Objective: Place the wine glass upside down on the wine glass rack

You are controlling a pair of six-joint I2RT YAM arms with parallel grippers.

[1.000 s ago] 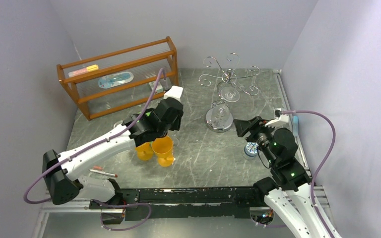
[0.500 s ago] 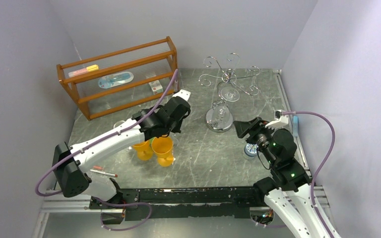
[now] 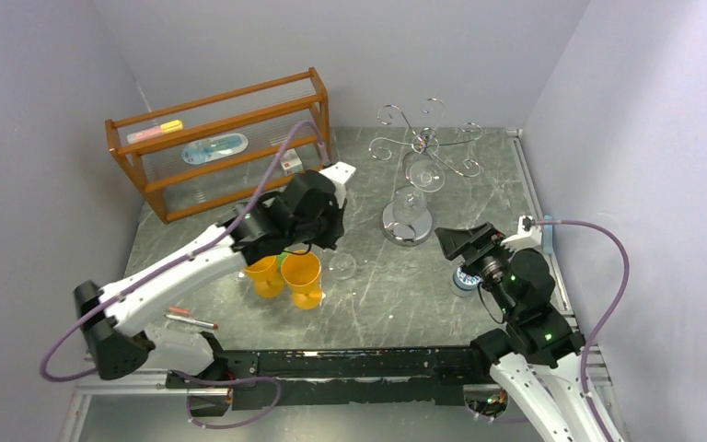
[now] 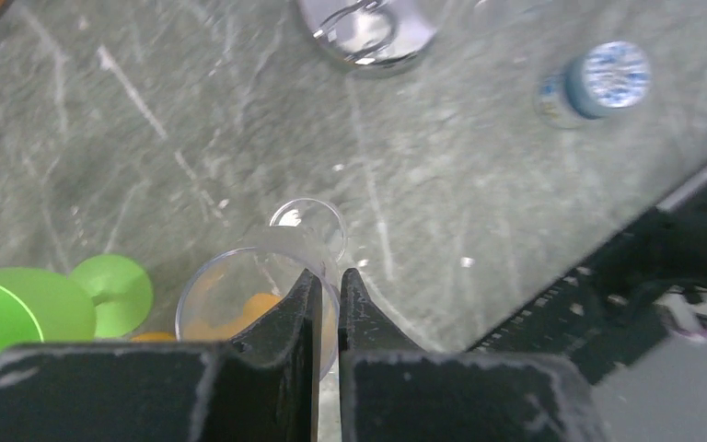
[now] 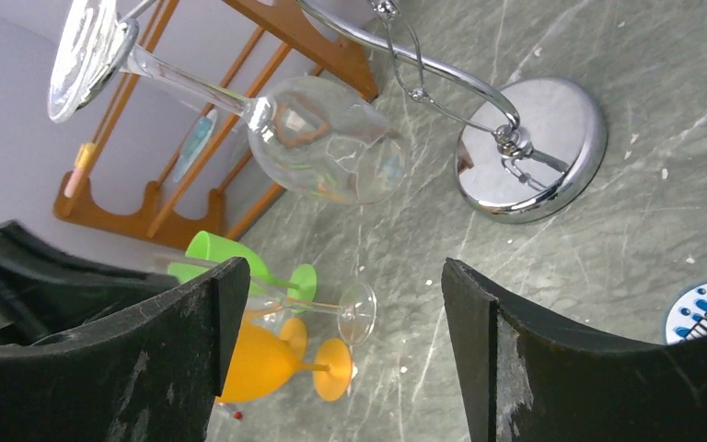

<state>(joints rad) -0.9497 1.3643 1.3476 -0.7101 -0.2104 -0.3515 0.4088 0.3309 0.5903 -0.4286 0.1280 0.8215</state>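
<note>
Top external view: the left arm reaches over the middle of the grey marbled table (image 3: 377, 308), carrying a clear stemmed wine glass (image 3: 341, 267) tipped on its side, its round foot pointing toward the right arm. From the left wrist, the left pincer (image 4: 330, 276) is pressed almost together on the glass, apparently with the thin wall of the bowl between its tips. The glass is well apart from the silver chrome wire wine glass rack (image 5: 552, 138), which stands near the middle of the table. A second clear wine glass (image 5: 327, 152) hangs upside down from one of the rack's scroll arms.

The right pincer (image 5: 341, 276) is spread wide with nothing between its tips, well above the table near the rack. Two orange plastic goblets (image 3: 302, 276) and a green plastic goblet (image 4: 18, 308) sit just under the left arm. A small bottle with a blue-and-white cap (image 3: 466, 276) stands beside the right arm. An orange-brown wooden shelf (image 3: 221, 138) lines the back left.
</note>
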